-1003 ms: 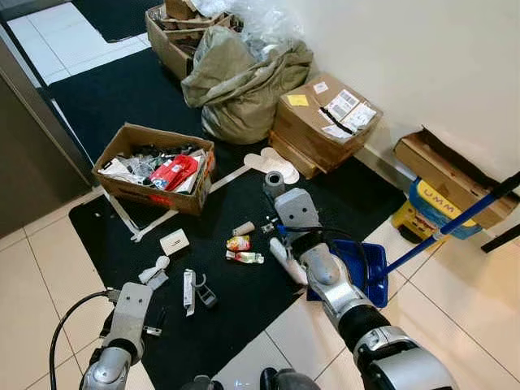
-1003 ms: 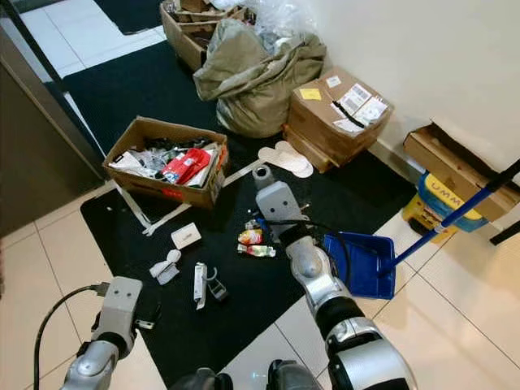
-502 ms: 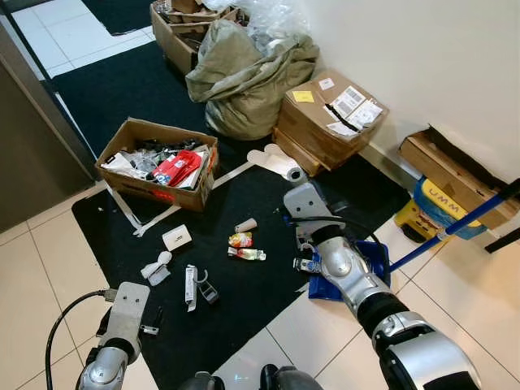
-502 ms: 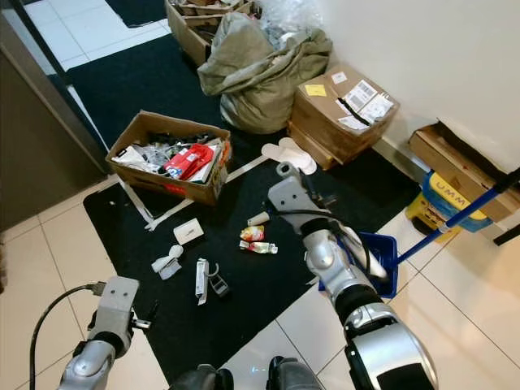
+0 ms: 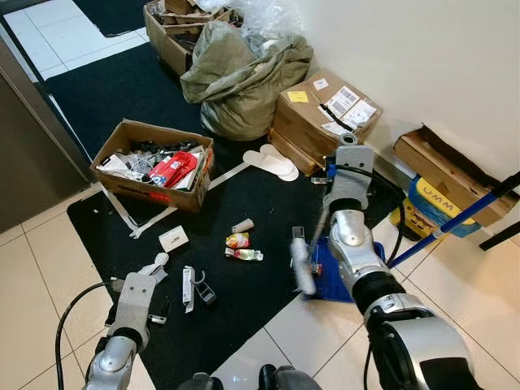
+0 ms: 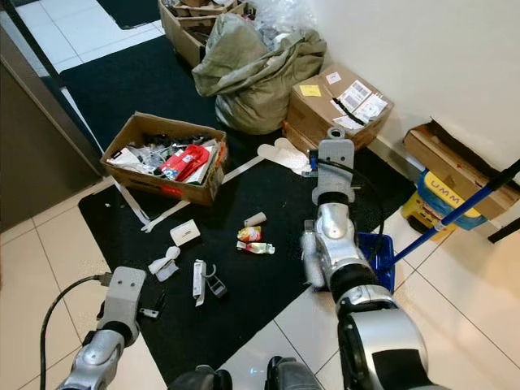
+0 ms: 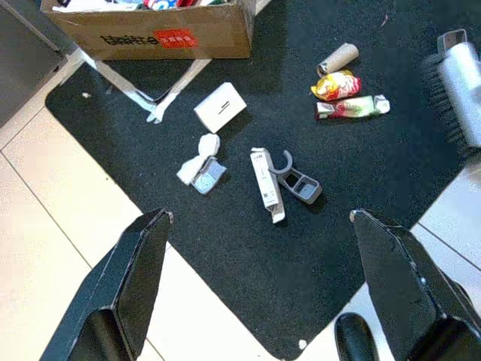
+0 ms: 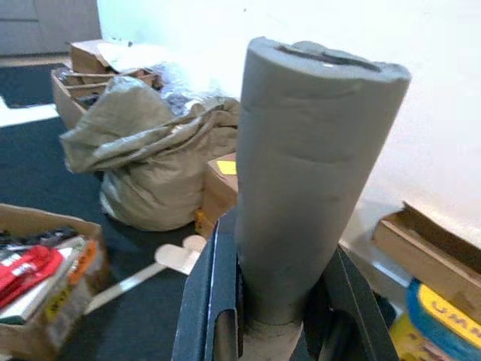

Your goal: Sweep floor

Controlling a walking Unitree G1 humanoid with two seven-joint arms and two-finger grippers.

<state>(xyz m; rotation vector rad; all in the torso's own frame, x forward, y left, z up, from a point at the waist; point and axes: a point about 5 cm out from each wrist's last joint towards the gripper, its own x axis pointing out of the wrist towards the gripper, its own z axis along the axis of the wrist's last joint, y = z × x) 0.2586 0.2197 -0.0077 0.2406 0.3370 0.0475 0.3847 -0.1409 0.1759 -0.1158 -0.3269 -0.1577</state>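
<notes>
The brush (image 5: 301, 268) stands with its grey head low on the black mat (image 5: 106, 97), right at the mat's edge where it meets the tiled floor (image 5: 32, 292), and just beside the blue dustpan (image 5: 323, 272). Its grey foam-covered handle (image 8: 308, 173) rises up into the right gripper (image 8: 274, 308), whose two black fingers are clamped around the handle's base. The dustpan lies partly under the right arm, and its long blue pole (image 5: 455, 221) slants up toward the wall.

On the mat near the brush head lie the scraps: a small cardboard tube (image 5: 242, 226), a yellow-red wrapper (image 5: 237, 240), a squeezed tube (image 5: 244, 255), a white box (image 5: 174, 240), a white strip package (image 5: 188, 288) touching a grey hooked plastic piece (image 5: 204, 292), and a white crumpled bit (image 5: 154, 266).

The left gripper (image 7: 263, 226) hangs low over the mat's near edge, fingers spread wide and holding nothing.

Farther back sit an open cardboard box (image 5: 154, 166) full of rubbish, a stuffed grey-green sack (image 5: 236, 73), a taped carton (image 5: 321, 118), and a pair of white insoles (image 5: 272, 162).
</notes>
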